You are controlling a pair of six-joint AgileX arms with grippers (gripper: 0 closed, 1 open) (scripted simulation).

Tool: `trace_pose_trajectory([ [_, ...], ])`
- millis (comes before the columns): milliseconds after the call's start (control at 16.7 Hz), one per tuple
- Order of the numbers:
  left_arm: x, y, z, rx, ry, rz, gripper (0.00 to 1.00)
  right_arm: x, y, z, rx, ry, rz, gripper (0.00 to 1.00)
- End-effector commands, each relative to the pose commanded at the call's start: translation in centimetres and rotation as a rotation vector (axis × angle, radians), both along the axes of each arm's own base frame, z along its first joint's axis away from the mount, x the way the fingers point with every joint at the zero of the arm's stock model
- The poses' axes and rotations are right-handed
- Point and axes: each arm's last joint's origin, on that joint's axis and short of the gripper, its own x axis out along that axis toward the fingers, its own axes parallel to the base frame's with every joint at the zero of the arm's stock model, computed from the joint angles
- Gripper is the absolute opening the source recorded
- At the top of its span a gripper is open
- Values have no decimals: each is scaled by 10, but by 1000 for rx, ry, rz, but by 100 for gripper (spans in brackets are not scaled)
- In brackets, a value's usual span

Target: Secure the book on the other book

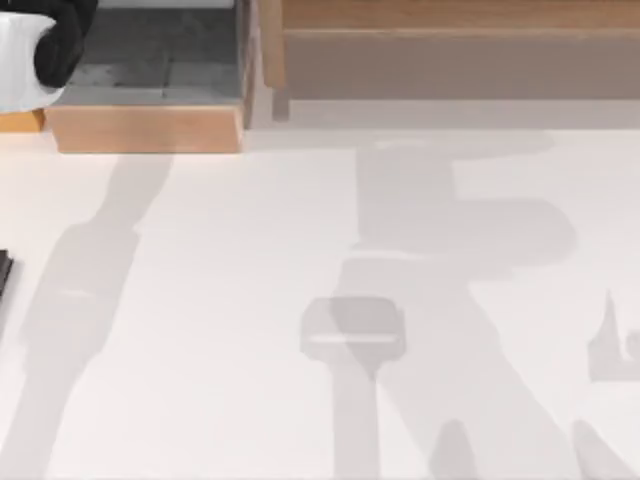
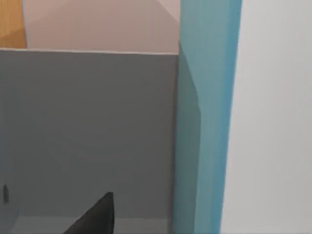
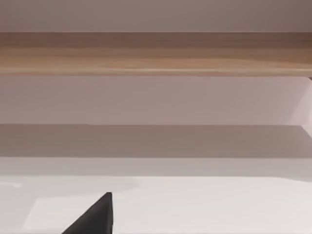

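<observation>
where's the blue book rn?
Left wrist view: the blue book stands upright, close to the camera, beside a grey panel, white surface on its other side.

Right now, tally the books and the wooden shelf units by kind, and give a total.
Books: 1, a blue book
Wooden shelf units: 2, the left unit and the right unit
Total: 3

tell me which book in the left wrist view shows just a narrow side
The blue book. It appears as a slim strip, while the grey panel right beside it shows a broad flat face.
</observation>
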Motion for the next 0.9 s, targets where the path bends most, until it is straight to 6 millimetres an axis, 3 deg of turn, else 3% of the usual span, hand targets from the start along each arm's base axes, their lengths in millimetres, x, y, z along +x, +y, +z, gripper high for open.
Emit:
trace_pose_trajectory([
  [720, 0, 0, 0, 0, 0, 0, 2, 0, 0, 0, 0, 0, 0, 100],
  [900, 0, 0, 0, 0, 0, 0, 0, 0, 0, 0, 0, 0, 0, 100],
])
